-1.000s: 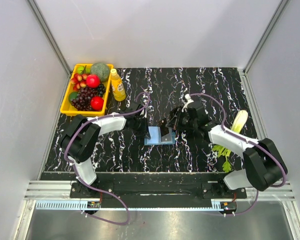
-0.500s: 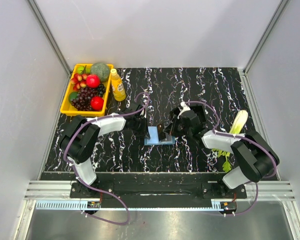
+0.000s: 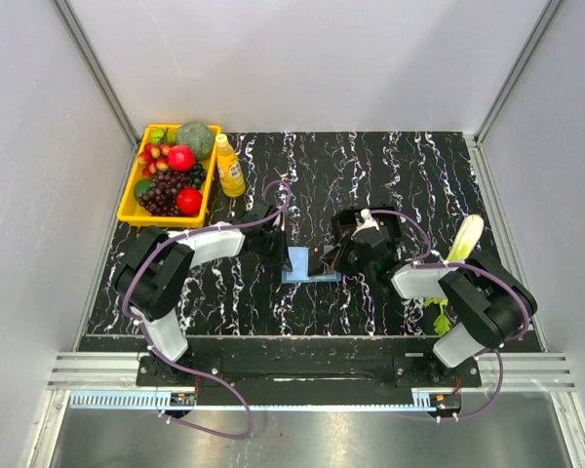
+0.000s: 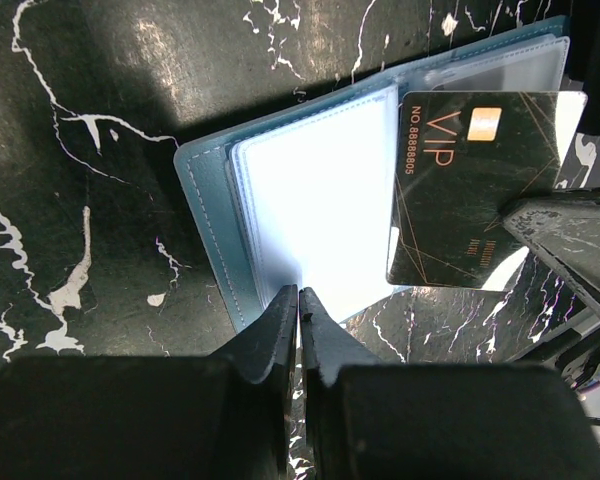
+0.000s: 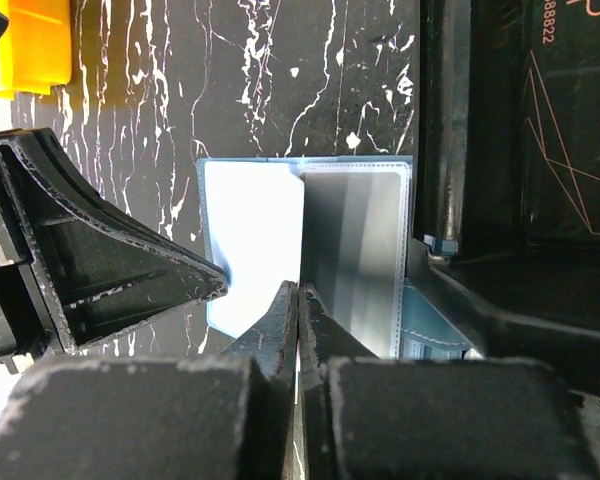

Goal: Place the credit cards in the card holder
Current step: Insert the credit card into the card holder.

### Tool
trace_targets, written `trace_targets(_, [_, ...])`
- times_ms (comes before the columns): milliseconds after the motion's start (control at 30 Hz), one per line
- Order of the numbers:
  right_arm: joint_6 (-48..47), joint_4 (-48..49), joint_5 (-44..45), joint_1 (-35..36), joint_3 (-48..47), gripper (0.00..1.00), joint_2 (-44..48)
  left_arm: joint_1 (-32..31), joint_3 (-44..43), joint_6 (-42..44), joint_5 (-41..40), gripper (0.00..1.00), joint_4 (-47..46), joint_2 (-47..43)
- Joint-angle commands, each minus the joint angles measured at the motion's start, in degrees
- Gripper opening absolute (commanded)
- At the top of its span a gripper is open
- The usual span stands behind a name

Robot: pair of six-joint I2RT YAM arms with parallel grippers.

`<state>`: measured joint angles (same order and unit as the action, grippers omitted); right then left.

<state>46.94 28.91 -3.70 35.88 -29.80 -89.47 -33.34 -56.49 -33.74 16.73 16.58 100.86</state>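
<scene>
**Colleague:** What are you seeing on the table?

**Operator:** I am looking down on a black marbled table [image 3: 370,166]. The blue card holder [image 3: 302,265] is lying open near the middle, between my two arms. Its clear sleeves are facing up.

**Colleague:** What are the grippers doing?

**Operator:** My left gripper [image 4: 298,300] is pinching almost closed on the near edge of one clear sleeve of the card holder. My right gripper [image 5: 298,298] is clamping fully closed on a dark credit card [image 4: 470,190]. The credit card is lettered VIP and has a gold chip. I am holding it on edge over the half of the card holder nearer the right arm. I cannot tell whether its lower edge is entering a pocket.

**Colleague:** Is anything else showing?

**Operator:** A black frame [image 5: 500,200] is sitting just beside the card holder in the right wrist view. A second card [image 5: 570,120] with thin orange lines is lying in it. A yellow tray [image 3: 127,202] of fruit is sitting at the far left corner, with a yellow bottle [image 3: 229,166] standing just beside it. A green leafy vegetable [image 3: 465,237] is lying at the right edge.
</scene>
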Motion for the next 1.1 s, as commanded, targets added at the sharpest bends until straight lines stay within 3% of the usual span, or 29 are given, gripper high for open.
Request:
trace_targets(0, [0.97, 6.32, 0.11, 0.33, 0.71, 0.0, -2.63, -0.41, 1.03, 0.07, -2.58, 0.09, 0.74, -0.75])
trace_targets(167, [0.52, 11.69, -5.52, 0.33, 0.62, 0.0, -7.38, -0.5, 0.85, -0.1, -2.84, 0.09, 0.82, -0.49])
trace_targets(400, [0.34, 9.41, -6.58, 0.33, 1.14, 0.0, -6.77, -0.49, 0.5, -0.19, -4.16, 0.08, 1.53, -0.58])
trace_targets(667, [-3.78, -0.96, -5.35, 0.42, -0.87, 0.0, 0.35, -0.5, 0.06, -0.1, -5.04, 0.09, 2.23, -0.58])
trace_targets(1067, [-2.64, 3.0, -12.29, 0.51, -6.05, 0.0, -11.95, -0.5, -0.11, -0.19, -4.78, 0.08, 2.14, -0.49])
